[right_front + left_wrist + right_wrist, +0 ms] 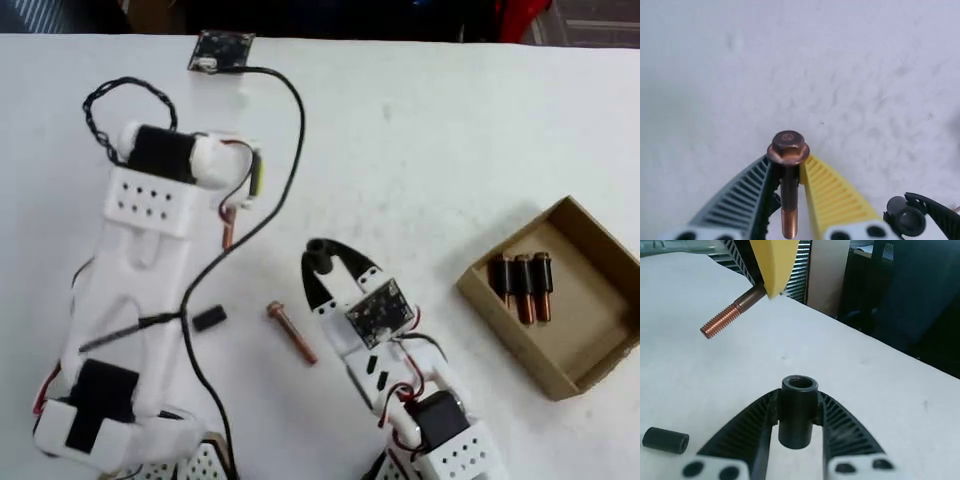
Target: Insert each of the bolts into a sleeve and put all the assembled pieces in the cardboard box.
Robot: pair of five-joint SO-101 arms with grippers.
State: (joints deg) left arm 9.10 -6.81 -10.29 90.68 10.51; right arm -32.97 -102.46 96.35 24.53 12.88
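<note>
Here the left pincer (788,161) pinches a copper bolt (789,200) just under its flanged hex head, threaded tip free. The right pincer (797,407) clamps a black cylindrical sleeve (798,415) upright, bore open, near that tip but apart. On the white desk (420,150) between the arms lie a loose bolt (292,333) and a loose sleeve (208,319). The cardboard box (595,300), well apart in the high view, holds three assembled pieces (522,285).

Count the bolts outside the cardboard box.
2. One bolt is gripped in the left claw; a second bolt lies loose on the table. Others could be hidden.
</note>
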